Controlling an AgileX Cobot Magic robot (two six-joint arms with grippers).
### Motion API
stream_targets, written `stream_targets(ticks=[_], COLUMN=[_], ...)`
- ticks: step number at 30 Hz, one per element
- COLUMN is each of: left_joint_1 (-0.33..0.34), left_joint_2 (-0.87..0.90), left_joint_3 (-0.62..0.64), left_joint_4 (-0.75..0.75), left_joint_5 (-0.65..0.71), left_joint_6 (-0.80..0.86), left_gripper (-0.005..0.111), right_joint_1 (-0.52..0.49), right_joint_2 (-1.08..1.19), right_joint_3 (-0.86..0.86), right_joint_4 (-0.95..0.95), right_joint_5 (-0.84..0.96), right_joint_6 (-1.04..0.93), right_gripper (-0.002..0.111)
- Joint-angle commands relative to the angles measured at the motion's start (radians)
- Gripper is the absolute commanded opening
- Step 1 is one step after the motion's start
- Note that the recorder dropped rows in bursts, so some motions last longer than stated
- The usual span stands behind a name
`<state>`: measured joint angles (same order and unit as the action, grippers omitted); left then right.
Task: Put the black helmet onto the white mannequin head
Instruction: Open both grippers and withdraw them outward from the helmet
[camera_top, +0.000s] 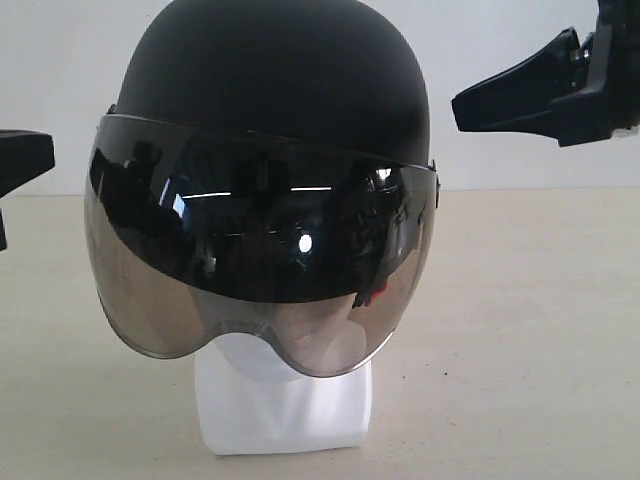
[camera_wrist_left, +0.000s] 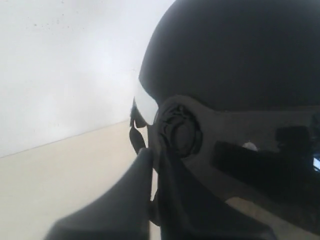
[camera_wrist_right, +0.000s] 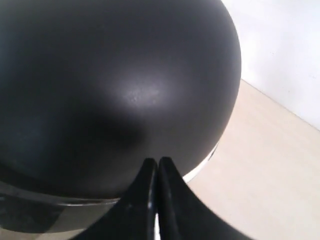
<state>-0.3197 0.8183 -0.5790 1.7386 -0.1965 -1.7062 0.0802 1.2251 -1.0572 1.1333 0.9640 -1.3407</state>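
The black helmet (camera_top: 280, 90) sits on top of the white mannequin head (camera_top: 285, 400), right in the middle of the frame. I can only see the head's chin and its blocky white bottom, which stands on the pale worktop (camera_top: 540, 330). The rest is hidden under the helmet and its big smoky visor (camera_top: 260, 260).

The round top of the helmet points up and its open side points down over the head. The visor faces me, so the helmet's long way runs from the back toward me. It looks a bit crooked, because the visor's top edge dips toward the right of the frame.

The left tool (camera_wrist_left: 150, 156) has its two fingers pressed together and holds nothing. It is near the round knob (camera_wrist_left: 177, 132) where the visor joins the shell. From the front it looks close beside the helmet, not touching. The right tool (camera_wrist_right: 155, 164) is pressed together too, and empty. It hangs in the upper right of the frame, near the shell but apart from it.

I think the shell is hard, smooth and round, so thin fingers could slide off it. It looks big but not very heavy. The visor looks thin and easy to scratch, so I would not grab it. The best place to hold is the bottom edge on each side, by the knobs. The head may be light and could tip if pushed.
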Motion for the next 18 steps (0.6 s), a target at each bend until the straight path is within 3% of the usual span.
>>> stream_targets(ticks=[1,7,18], left_joint_1=[-0.004,-0.004,-0.004], left_joint_2=[-0.04,-0.011,0.237], left_joint_3=[-0.031,-0.225,-0.583], left_joint_4=[0.006,0.006,0.006], left_joint_5=[0.033,-0.026,-0.419], left_joint_6=[0.007,0.007,-0.001], left_gripper=[0.004,0.004,0.004], right_joint_1=[-0.001,-0.001,-0.001], right_joint_2=[-0.018,-0.068,-0.136], right_joint_3=[-0.053,-0.151,-0.169], right_joint_4=[-0.069,-0.118,-0.096], right_joint_5=[-0.038,-0.047,0.056], right_joint_6=[0.073,0.151,0.217], right_gripper=[0.0,0.0,0.0])
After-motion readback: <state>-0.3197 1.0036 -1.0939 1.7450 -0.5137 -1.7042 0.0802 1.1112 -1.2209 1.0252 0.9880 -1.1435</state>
